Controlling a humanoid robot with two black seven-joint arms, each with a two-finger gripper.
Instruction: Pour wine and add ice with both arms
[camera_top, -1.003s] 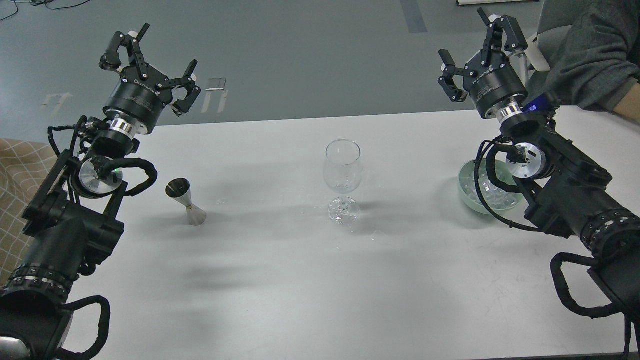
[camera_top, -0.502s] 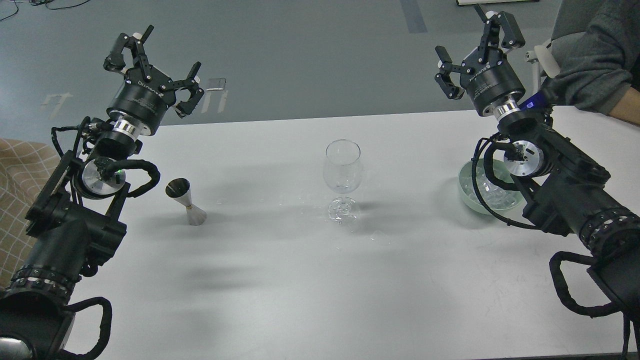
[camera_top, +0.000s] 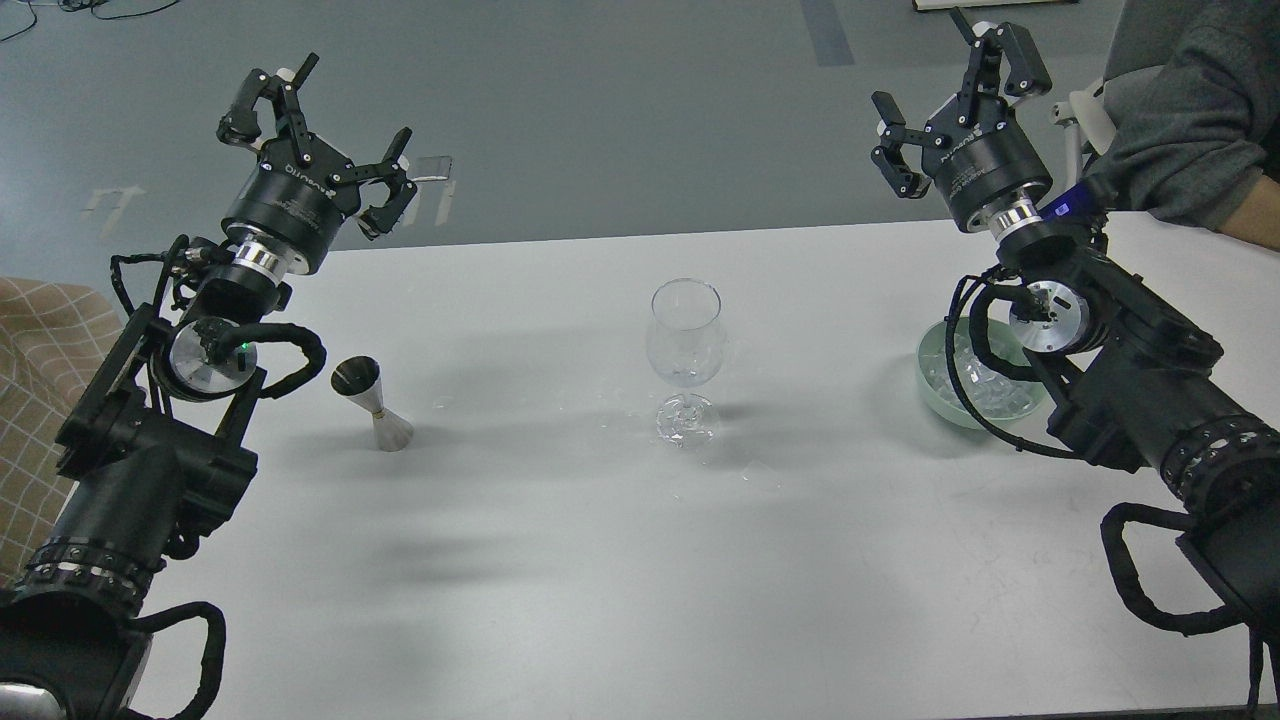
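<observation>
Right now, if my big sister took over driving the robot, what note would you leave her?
Left gripper: open, empty, raised over the table's far left edge.
Right gripper: open, empty, raised at far right.
Wine glass: upright mid-table, looks empty.
Metal jigger: upright on the table below the left arm, untouched.
Ice: in the pale green bowl, partly hidden by the right arm.
Done: nothing yet by the look of it.
Left: pour into the glass, then add ice.

Lab: taped grey floor (camera_top: 600, 120), cables (camera_top: 100, 8)
</observation>
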